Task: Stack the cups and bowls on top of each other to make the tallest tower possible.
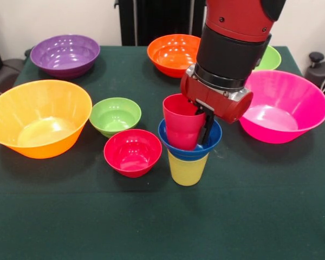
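At table centre, gripper (205,125) clamps red cup (182,128) rim, cup upright in small blue bowl (189,147) atop yellow cup (187,169); small red bowl (132,152) lies at 9 o'clock.

Glossy smooth plastic bowls (66,54) and cups (182,125), matt dark green cloth on counter (151,216), arm (235,38) shell glossy red.

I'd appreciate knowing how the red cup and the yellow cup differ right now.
The red cup sits at the top of the stack, inside the small blue bowl; the yellow cup stands on the table beneath that bowl. The red cup tilts slightly and has the end effector at its rim; the yellow cup stands upright and untouched. Both open upward.
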